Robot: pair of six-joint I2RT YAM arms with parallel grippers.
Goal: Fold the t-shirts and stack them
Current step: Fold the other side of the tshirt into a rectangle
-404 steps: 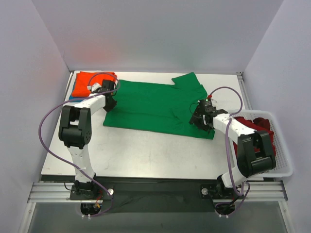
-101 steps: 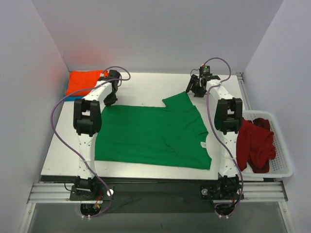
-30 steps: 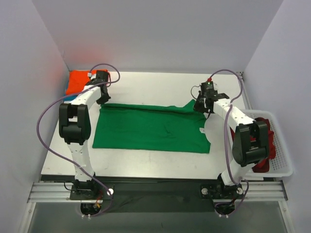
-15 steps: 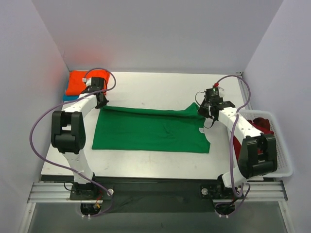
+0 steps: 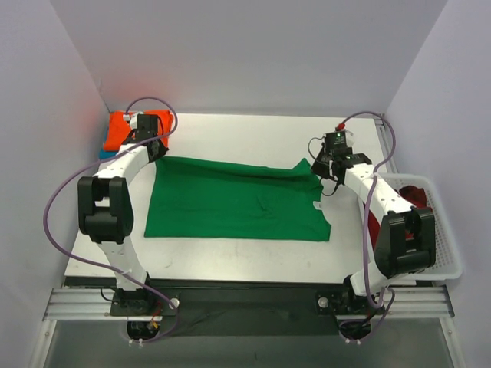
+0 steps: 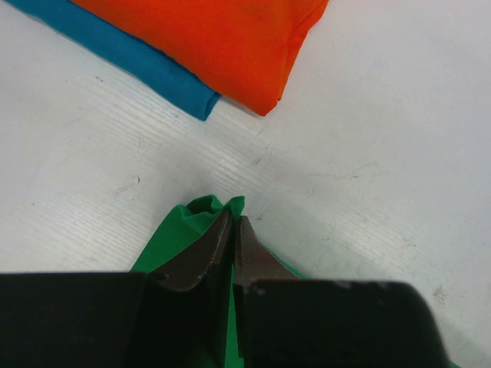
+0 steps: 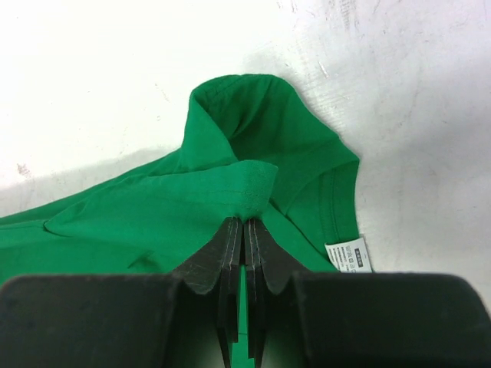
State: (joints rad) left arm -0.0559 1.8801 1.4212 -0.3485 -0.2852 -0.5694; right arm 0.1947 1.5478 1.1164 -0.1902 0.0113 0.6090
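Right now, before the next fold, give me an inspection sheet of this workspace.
Surface: white table, lightly scuffed.
Job's things: green t-shirt lies partly folded mid-table. Orange t-shirt lies folded on the teal-blue t-shirt at the far left corner. Dark red t-shirts sit in the basket.
Clutter: white basket at the table's right edge.
Grippers: left gripper is shut on the green t-shirt's far left corner. Right gripper is shut on a fold by its sleeve.
Cables: purple cables loop along both arms.
Surroundings: plain pale walls on three sides; nothing else seen.
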